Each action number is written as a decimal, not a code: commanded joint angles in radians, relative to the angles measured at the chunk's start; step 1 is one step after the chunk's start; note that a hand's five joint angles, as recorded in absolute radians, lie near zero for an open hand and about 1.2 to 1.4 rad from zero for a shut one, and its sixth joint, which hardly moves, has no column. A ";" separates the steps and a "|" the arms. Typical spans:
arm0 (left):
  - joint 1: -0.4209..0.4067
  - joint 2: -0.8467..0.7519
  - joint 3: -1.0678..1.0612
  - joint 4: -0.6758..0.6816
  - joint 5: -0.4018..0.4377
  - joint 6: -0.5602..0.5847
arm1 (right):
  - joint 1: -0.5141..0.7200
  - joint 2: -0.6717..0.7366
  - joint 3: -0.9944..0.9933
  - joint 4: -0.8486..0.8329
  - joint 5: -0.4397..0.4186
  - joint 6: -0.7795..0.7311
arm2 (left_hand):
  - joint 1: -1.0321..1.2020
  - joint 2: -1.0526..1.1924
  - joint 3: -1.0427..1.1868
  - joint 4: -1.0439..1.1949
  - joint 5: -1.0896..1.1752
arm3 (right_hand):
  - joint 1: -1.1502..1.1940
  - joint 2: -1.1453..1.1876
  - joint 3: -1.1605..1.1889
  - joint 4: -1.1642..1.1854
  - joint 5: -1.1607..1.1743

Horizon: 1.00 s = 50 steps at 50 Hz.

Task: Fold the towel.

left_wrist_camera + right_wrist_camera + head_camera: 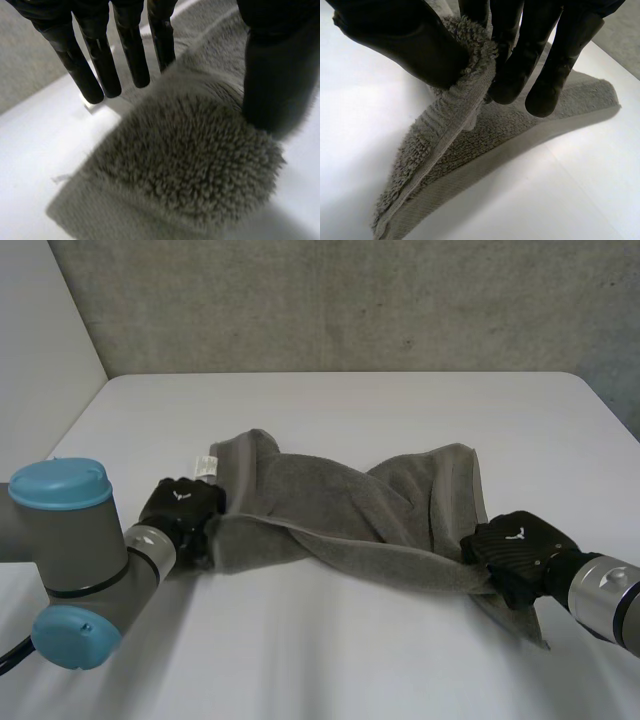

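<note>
- Towel (340, 510): grey, twisted and bunched, lying across the middle of the white tabletop (350, 650) between the two hands.
- Left hand (180, 505): at the towel's left end, beside the white label (205, 465); fingers (100, 55) straight and released, thumb resting against the bunched pile.
- Right hand (515, 545): at the right end, pinching a towel edge (465, 100) between thumb and fingers.

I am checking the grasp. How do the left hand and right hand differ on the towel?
The right hand pinches the towel's edge between thumb and fingers; the left hand has straight fingers, with towel bunched under its palm. The right hand is at the towel's right end, the left hand at its left end, near the label. Both touch the towel.
</note>
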 commanded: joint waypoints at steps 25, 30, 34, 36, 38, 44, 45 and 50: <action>0.065 0.110 -0.045 -0.038 0.000 -0.010 | -0.182 -0.012 0.062 0.013 -0.083 0.213 | 0.788 0.788 0.786 0.788 0.609 | -0.580 -0.549 -0.586 -0.586 -0.579; 0.067 0.132 -0.056 -0.039 0.002 -0.010 | -0.240 -0.016 0.112 0.010 -0.177 0.301 | 0.788 0.788 0.786 0.788 0.609 | -0.589 -0.558 -0.595 -0.594 -0.588; 0.063 0.148 -0.065 -0.038 0.003 -0.012 | -0.254 -0.021 0.172 -0.006 -0.214 0.325 | 0.788 0.788 0.786 0.788 0.609 | -0.592 -0.561 -0.598 -0.597 -0.591; 0.059 0.148 -0.066 -0.038 0.002 -0.012 | -0.252 -0.024 0.189 -0.016 -0.215 0.325 | 0.788 0.788 0.786 0.788 0.609 | -0.595 -0.564 -0.601 -0.600 -0.594; 0.056 0.148 -0.066 -0.038 0.000 -0.012 | -0.252 -0.024 0.204 -0.029 -0.215 0.327 | 0.788 0.788 0.786 0.788 0.609 | -0.600 -0.570 -0.607 -0.606 -0.600; 0.051 0.151 -0.069 -0.039 0.003 -0.012 | -0.252 -0.024 0.229 -0.076 -0.209 0.354 | 0.788 0.788 0.786 0.788 0.609 | -0.548 -0.517 -0.554 -0.553 -0.547; 0.051 0.156 -0.068 -0.039 0.005 -0.012 | -0.252 -0.026 0.227 -0.079 -0.208 0.356 | 0.788 0.788 0.786 0.788 0.609 | -0.362 -0.331 -0.368 -0.367 -0.361; 0.063 0.209 -0.066 -0.039 0.014 -0.010 | -0.255 -0.085 0.172 -0.066 -0.197 0.350 | 0.788 0.788 0.786 0.788 0.609 | 0.053 0.084 0.047 0.047 0.054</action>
